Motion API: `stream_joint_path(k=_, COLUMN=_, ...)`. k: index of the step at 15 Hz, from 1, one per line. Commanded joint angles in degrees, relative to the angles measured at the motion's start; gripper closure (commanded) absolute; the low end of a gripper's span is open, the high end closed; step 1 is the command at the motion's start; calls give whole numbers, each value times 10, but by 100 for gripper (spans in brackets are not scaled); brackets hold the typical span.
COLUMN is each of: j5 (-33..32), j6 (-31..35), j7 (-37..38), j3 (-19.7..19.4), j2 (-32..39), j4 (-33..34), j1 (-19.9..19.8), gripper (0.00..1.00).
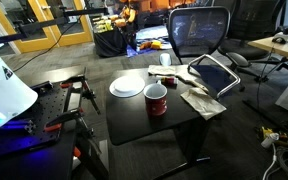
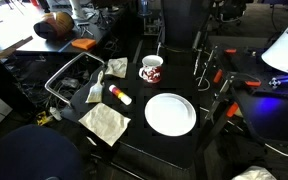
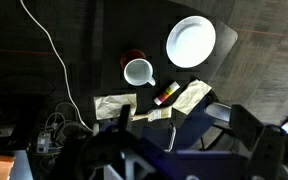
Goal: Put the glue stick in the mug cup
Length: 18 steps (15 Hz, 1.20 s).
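The red mug cup (image 1: 156, 100) with a white inside stands upright on the black table (image 1: 134, 115). It also shows in an exterior view (image 2: 151, 69) and from above in the wrist view (image 3: 137, 71). The glue stick (image 2: 119, 95), white with a red and yellow end, lies flat on the table beside the mug; it also shows in the wrist view (image 3: 165, 95) and, small, in an exterior view (image 1: 171, 84). My gripper (image 3: 184, 125) hangs high above the table edge, open and empty, its dark fingers wide apart. It does not show in either exterior view.
A white round plate (image 2: 170, 113) lies next to the mug. Two crumpled paper napkins (image 2: 104, 122) (image 2: 117, 67) and a small paintbrush (image 3: 156, 115) lie near the glue stick. An office chair (image 1: 199, 35) stands against the table. A white cable (image 3: 54, 60) runs over the floor.
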Motion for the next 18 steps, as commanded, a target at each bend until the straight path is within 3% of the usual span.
stream_joint_path(k=1, j5=29, j6=9, j7=38, j3=38, j2=100, j4=62, j1=22, gripper=0)
stream_joint_path(k=8, j5=74, j6=24, j7=163, j3=134, j2=233, j4=148, j1=25, gripper=0)
stream_joint_path(k=14, j5=65, j6=72, j7=316, j3=214, j2=304, j4=190, j1=27, gripper=0)
stream_joint_path(k=18, j5=71, j6=81, j7=366, j3=247, j2=337, j4=216, j1=37, gripper=0)
